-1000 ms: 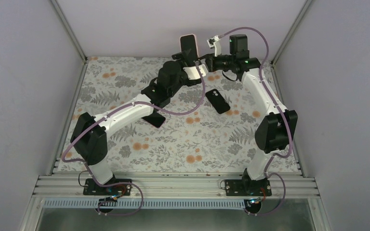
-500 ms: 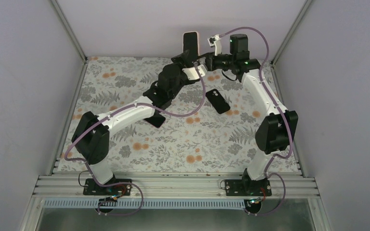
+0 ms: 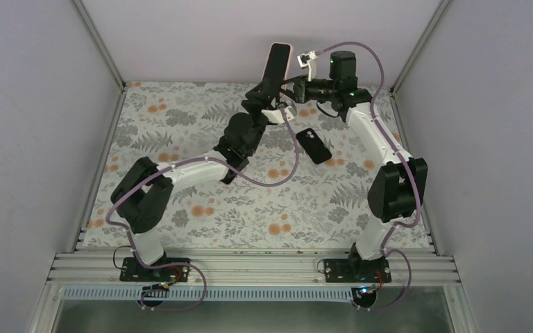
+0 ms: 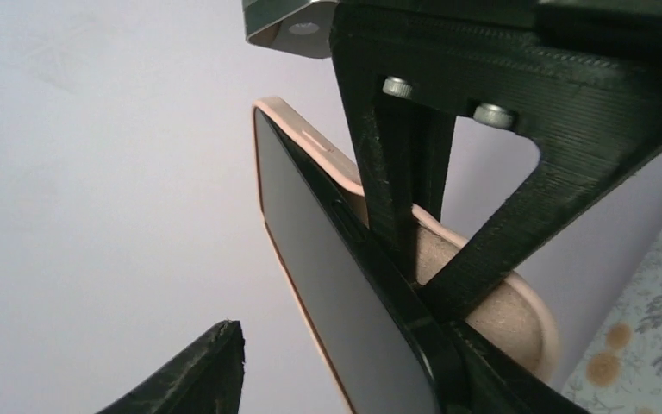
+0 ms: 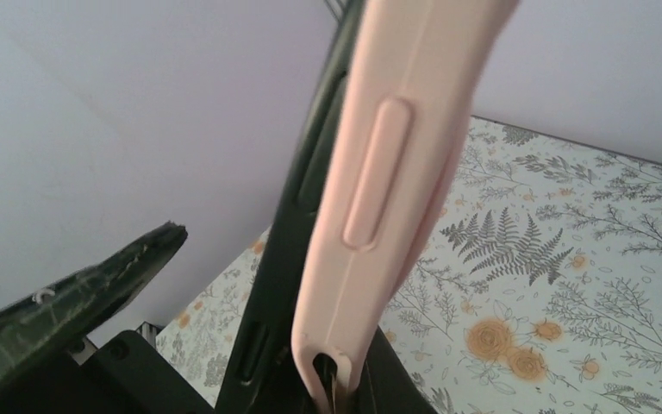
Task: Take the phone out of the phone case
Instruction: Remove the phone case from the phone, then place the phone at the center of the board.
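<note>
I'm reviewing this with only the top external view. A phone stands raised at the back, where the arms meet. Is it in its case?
Observer: In the left wrist view, the pink case rim wraps the top corner of the phone screen, so it looks seated there.
Operator: What does the left end effector touch?
Observer: One finger lies against the case's back. The other finger tip stands apart from the screen.
Operator: And the right wrist view?
Observer: The case's side has a raised button cover, with the phone's black edge alongside.

open mat (image 3: 284, 205) in front; black phone (image 3: 313, 146) flat mid-table; back wall (image 3: 201, 41) close behind left tool (image 3: 269, 89)
</note>
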Tool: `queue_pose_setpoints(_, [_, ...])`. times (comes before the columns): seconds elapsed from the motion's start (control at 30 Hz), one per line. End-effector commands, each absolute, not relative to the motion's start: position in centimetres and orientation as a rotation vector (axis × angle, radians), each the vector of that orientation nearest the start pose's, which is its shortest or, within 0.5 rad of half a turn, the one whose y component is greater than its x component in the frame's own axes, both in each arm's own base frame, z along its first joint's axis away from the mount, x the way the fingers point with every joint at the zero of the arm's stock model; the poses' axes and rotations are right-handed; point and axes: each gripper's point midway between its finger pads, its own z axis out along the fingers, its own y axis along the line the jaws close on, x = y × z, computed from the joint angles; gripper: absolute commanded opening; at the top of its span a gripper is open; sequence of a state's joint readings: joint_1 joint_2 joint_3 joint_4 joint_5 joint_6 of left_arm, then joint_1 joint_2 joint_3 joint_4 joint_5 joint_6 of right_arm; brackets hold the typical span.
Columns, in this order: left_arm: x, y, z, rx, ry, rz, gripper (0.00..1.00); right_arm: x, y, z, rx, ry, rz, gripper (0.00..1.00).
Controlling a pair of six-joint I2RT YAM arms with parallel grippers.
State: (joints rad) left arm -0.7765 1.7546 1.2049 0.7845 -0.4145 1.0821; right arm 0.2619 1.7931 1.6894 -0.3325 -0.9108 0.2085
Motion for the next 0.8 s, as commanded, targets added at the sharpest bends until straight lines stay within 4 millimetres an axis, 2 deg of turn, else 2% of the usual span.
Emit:
queue_pose_setpoints(0.0, [43.9, -25.6, 40.7, 0.501, 0.997, 0.825, 0.49, 37.2, 27.9, 33.1, -0.844, 1.879, 1.554, 0.03])
queue_pose_setpoints(0.13, [44.6, -25.8, 40.7, 0.498, 1.006, 0.817, 0.28, 36.3, 28.3, 33.0, -0.886, 1.86, 1.595, 0.03])
queue_pose_setpoints(0.27, [44.2, -26.0, 41.0, 0.493, 1.002, 0.787, 0.05, 36.7, 28.1, 32.9, -0.882, 1.87, 1.546, 0.03])
queue_pose_setpoints(0.37, [43.2, -25.6, 41.6, 0.498, 0.996, 0.766, 0.02, 38.7, 26.9, 31.8, -0.825, 1.932, 1.413, 0.03])
queue_pose_setpoints(0.47, [42.4, -25.1, 42.0, 0.523, 1.034, 0.71, 0.02, 42.3, 24.8, 29.8, -0.788, 2.059, 1.087, 0.03])
queue_pose_setpoints(0.53, [41.9, -25.6, 41.6, 0.612, 1.095, 0.609, 0.02, 44.5, 22.6, 27.1, -0.778, 2.191, 0.839, 0.03])
queue_pose_setpoints(0.6, [41.2, -25.4, 41.0, 0.696, 1.154, 0.513, 0.02, 45.8, 19.7, 24.4, -0.76, 2.295, 0.619, 0.03])
queue_pose_setpoints(0.67, [40.4, -24.7, 40.4, 0.773, 1.206, 0.458, 0.02, 46.2, 16.9, 22.3, -0.756, 2.365, 0.428, 0.03])
queue_pose_setpoints(0.77, [40.0, -22.3, 37.8, 0.865, 1.29, 0.49, 0.02, 45.6, 13.3, 20.3, -0.766, 2.428, 0.239, 0.03])
